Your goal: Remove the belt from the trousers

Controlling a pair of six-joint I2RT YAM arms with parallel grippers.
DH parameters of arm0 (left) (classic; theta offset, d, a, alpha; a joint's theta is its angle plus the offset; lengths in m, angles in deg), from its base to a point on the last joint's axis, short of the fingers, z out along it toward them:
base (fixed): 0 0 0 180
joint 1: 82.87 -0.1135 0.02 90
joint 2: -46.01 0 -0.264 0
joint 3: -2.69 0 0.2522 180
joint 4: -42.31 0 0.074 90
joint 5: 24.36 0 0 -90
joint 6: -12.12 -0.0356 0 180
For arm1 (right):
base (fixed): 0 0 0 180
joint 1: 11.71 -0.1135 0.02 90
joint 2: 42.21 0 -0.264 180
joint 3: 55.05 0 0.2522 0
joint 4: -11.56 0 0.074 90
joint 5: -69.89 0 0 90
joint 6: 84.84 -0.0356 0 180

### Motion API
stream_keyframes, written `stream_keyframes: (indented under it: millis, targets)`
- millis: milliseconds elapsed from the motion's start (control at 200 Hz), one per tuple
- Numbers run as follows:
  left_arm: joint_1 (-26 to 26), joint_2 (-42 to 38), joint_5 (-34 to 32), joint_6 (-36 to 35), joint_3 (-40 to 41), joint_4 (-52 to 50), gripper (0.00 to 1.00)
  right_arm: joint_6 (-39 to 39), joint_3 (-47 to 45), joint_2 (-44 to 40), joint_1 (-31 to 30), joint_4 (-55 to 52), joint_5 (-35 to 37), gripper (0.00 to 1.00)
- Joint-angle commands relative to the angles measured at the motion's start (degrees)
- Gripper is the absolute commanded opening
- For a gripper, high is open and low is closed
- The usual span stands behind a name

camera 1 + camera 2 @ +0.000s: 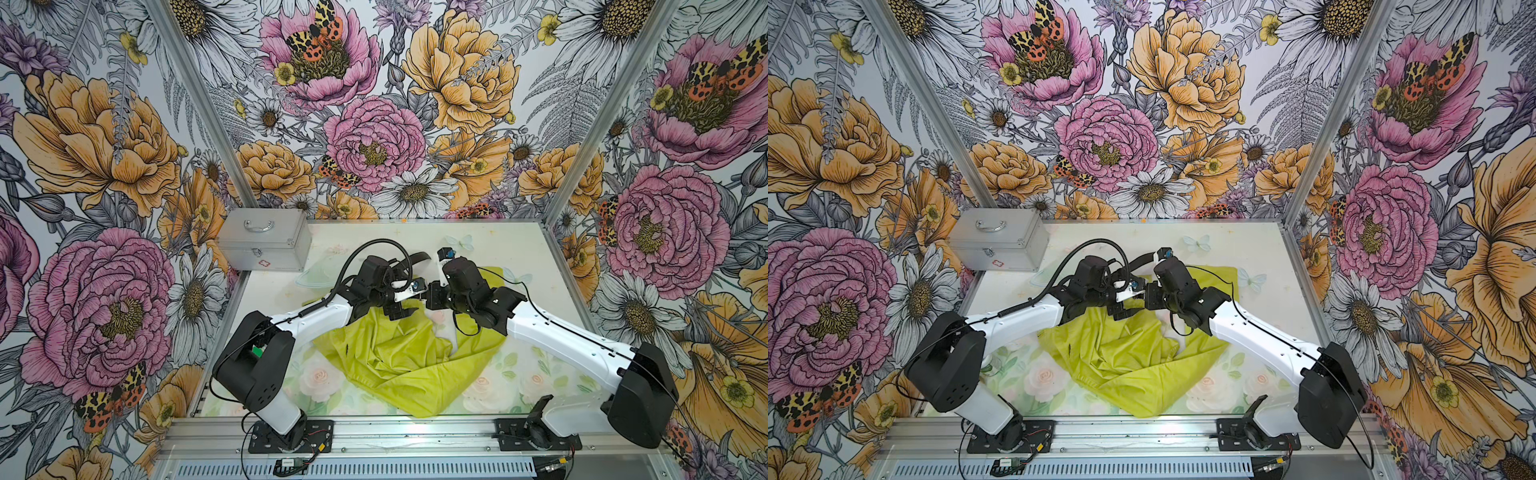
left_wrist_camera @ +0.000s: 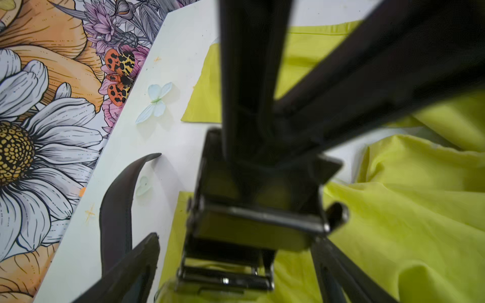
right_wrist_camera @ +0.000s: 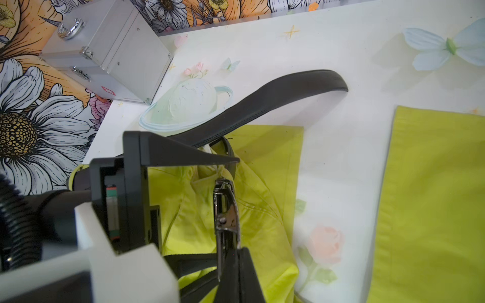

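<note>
Silver metal case (image 1: pixel 264 240) with a curved handle, latches and a small red mark on its front stood at the table's far left corner, seen in both top views. Table (image 1: pixel 498 249) surface was pale, printed with roses, butterflies and a teapot. Floral wallpaper (image 1: pixel 374 104) enclosed three sides.

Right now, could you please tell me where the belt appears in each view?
Top views: the belt's free end curls up beyond the two wrists, toward the back wall.
Left wrist: the buckle sits close to the lens between the open left gripper's fingers; the strap tip curls beside it.
Right wrist: the strap arcs over the table; the shut right gripper holds the buckle.
Shared landmark: the trousers.
</note>
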Motion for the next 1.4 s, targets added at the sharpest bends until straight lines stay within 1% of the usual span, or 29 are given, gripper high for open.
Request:
stream_keyframes:
  millis: [0, 60, 145, 255, 315, 375, 425, 455, 475, 480, 490, 495, 500, 545, 580, 625, 685, 835, 901, 961, 1021, 1096, 1166, 1211, 1286, 1341, 1391]
  targets:
    - [1.71, 2.55, 0.26, -1.66, -3.02, 3.04, 0.87, -0.05, 2.6, -2.52, -0.22, 0.88, -1.7, 0.0]
    - [2.29, 3.3, -0.11, 0.08, -4.02, 3.67, 0.81, 0.08, 2.42, -3.01, -0.14, 0.75, -1.49, 0.0]
    - [2.4, 2.74, 0.08, 3.48, -5.14, 3.69, 0.67, -0.14, 1.89, -4.57, 0.31, 0.74, -0.42, 0.0]
    - [2.55, 0.53, 2.92, 6.27, -5.33, 3.67, 0.46, 0.46, 0.91, -7.78, 0.83, 0.85, 1.99, 0.0]
    - [2.66, -0.18, 3.41, 7.66, -5.68, 3.71, 0.4, 1.33, 0.63, -9.64, 1.02, 0.89, 2.95, 0.0]
    - [3.03, -0.67, 3.49, 8.26, -6.09, 3.7, 0.39, 2.29, 0.8, -11.15, 1.26, 0.98, 3.08, 0.0]
    - [3.01, -0.84, 3.68, 8.86, -6.5, 3.65, 0.36, 2.67, 0.94, -12.28, 1.45, 0.92, 3.11, 0.0]
    - [2.97, -0.83, 3.65, 9.41, -6.85, 3.64, 0.35, 2.69, 0.97, -13.05, 1.54, 0.96, 3.2, 0.03]
    - [2.99, -0.87, 3.57, 9.82, -7.11, 3.69, 0.34, 2.64, 0.98, -13.58, 1.55, 0.96, 3.36, 0.07]
    - [2.98, -0.89, 3.53, 9.92, -7.11, 3.66, 0.34, 2.71, 0.97, -13.84, 1.55, 0.98, 3.41, 0.11]
    - [2.97, -0.85, 3.62, 10.22, -7.24, 3.69, 0.34, 2.72, 0.97, -13.97, 1.55, 0.94, 3.51, 0.12]
    - [2.97, -0.88, 3.65, 10.34, -7.31, 3.66, 0.34, 2.72, 0.9, -14.29, 1.59, 0.95, 3.58, 0.16]
    - [2.93, -0.85, 3.66, 10.49, -7.38, 3.65, 0.34, 2.72, 0.9, -14.29, 1.59, 0.95, 3.58, 0.16]
    - [2.87, -0.91, 3.76, 11.63, -8.05, 3.71, 0.32, 2.79, 0.63, -15.83, 1.64, 0.98, 4.26, 0.34]
    - [2.8, -1.01, 3.72, 12.91, -8.61, 3.7, 0.31, 3.15, 0.27, -17.25, 1.72, 0.98, 4.86, 0.42]
    - [2.51, -1.11, 3.72, 15.08, -9.78, 3.72, 0.3, 3.81, -0.37, -19.73, 1.72, 1.02, 5.86, 0.48]
    - [1.72, -1.23, 4.41, 18.21, -11.38, 3.73, 0.3, 3.84, -2.29, -23.69, 1.72, 1.8, 8.28, 0.53]
    - [-0.41, -1.33, 6.34, 28.15, -16.8, 3.66, 0.3, 1.79, -12.2, -32.28, 1.72, 8.51, 14.6, 0.74]
    - [-0.72, -1.43, 7.81, 30.4, -18.59, 3.67, 0.3, -0.21, -17.16, -33.08, 1.72, 14.22, 14.41, 0.76]
    - [-0.48, -1.66, 8.5, 31.88, -19.92, 3.64, 0.31, -1.35, -21.69, -31.65, 1.64, 22.15, 12.0, 0.79]
    - [-0.14, -1.78, 9.32, 33.22, -20.73, 3.65, 0.3, -2.17, -24.86, -28.37, 1.55, 30.07, 10.0, 0.83]
    - [0.39, -2.2, 9.79, 34.46, -21.54, 3.73, 0.31, -0.74, -25.05, -22.58, 1.22, 36.32, 7.15, 0.85]
    - [1.07, -2.71, 10.17, 34.93, -21.78, 3.74, 0.31, 1.93, -22.06, -16.82, 0.4, 37.72, 4.31, 0.86]
    - [1.38, -3.09, 10.29, 35.28, -21.92, 3.77, 0.31, 4.03, -19.3, -13.46, -0.31, 36.57, 4.07, 0.87]
    - [1.8, -3.64, 10.41, 36.71, -22.43, 3.78, 0.31, 4.84, -15.91, -9.34, -0.75, 32.47, 7.89, 0.89]
    - [1.99, -4.17, 10.98, 38.43, -22.87, 3.73, 0.31, 4.2, -16.63, -8.19, -0.31, 33.25, 11.47, 0.89]
    - [2.15, -5.01, 11.64, 40.03, -23.25, 3.74, 0.31, 3.52, -17.91, -7.35, 0.66, 35.57, 12.31, 0.88]
